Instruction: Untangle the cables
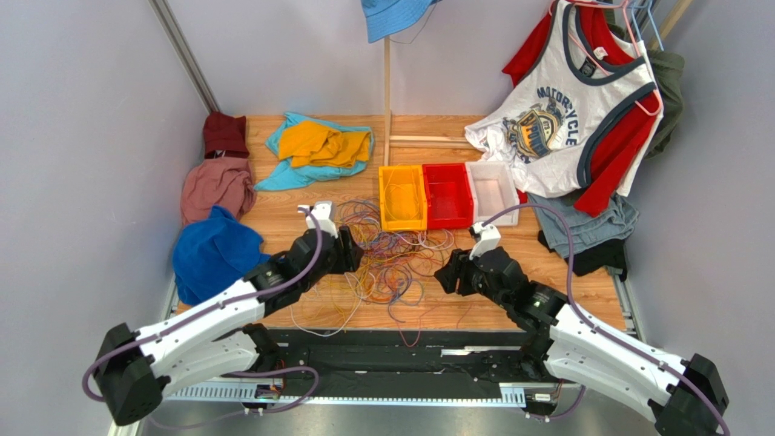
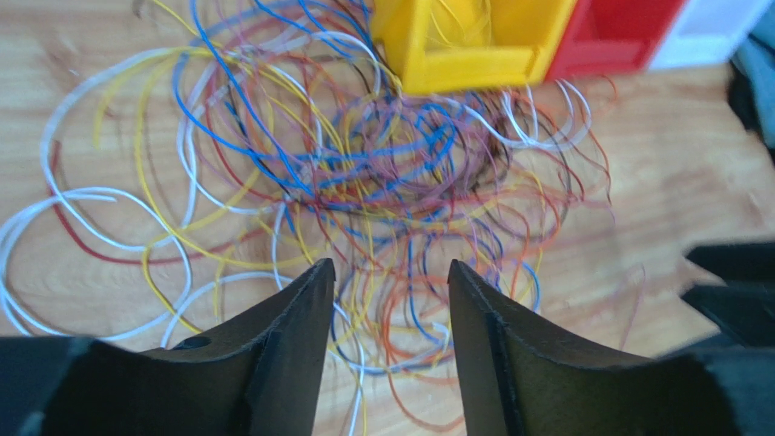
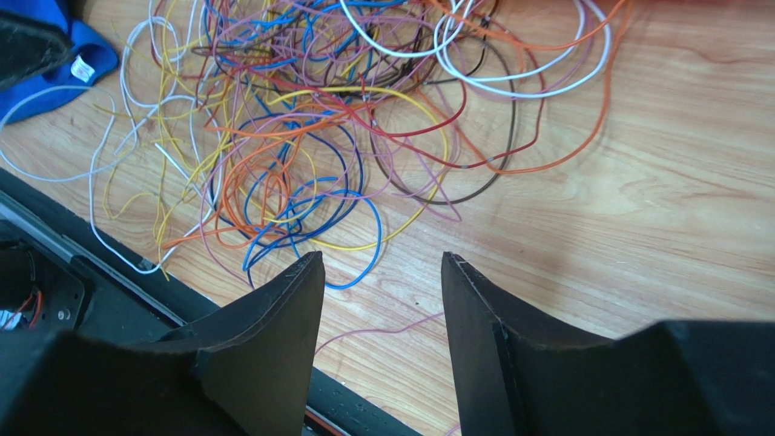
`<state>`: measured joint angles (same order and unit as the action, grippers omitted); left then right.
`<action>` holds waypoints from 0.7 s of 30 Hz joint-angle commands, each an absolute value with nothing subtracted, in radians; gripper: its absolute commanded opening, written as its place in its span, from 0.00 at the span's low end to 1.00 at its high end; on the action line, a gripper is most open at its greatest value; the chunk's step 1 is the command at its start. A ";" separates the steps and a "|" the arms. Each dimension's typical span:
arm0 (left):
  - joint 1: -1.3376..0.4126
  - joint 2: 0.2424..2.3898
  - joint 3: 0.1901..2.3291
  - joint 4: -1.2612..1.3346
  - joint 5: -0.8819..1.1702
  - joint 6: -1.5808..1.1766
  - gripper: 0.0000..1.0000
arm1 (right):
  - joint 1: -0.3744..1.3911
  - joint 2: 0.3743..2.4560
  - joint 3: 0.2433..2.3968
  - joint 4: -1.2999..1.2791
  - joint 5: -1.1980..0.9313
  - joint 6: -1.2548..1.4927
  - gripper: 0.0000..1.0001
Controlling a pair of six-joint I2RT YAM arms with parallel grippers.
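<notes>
Hanging beyond the cables (image 1: 393, 259), a tank top (image 1: 582, 136) reads "MOTORCYCLE".

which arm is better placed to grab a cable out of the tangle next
Left, probably. The left gripper is open, with the cables lying in its gap and just ahead of it. The right gripper is open too, but sits mostly over plain table at the tangle's edge.

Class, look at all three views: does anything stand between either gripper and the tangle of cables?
Nothing visible does. The left gripper hangs open right over the cables, with strands showing between its fingers. The right gripper, also open, faces the same tangle with only bare table in between.
</notes>
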<state>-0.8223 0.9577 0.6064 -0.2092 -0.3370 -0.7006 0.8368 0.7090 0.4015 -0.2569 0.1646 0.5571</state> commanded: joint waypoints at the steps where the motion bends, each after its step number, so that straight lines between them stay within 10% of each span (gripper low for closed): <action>1: -0.833 0.778 0.511 -0.131 -0.200 -0.776 0.63 | 0.850 0.758 0.440 -0.198 0.147 0.587 0.55; 3: -0.839 0.733 0.497 -0.135 -0.151 -0.808 0.99 | 0.848 0.717 0.445 -0.210 0.169 0.609 0.55; 21: -0.948 1.218 0.471 0.095 -0.120 -0.813 0.99 | 0.848 0.489 0.505 -0.440 0.267 0.641 0.53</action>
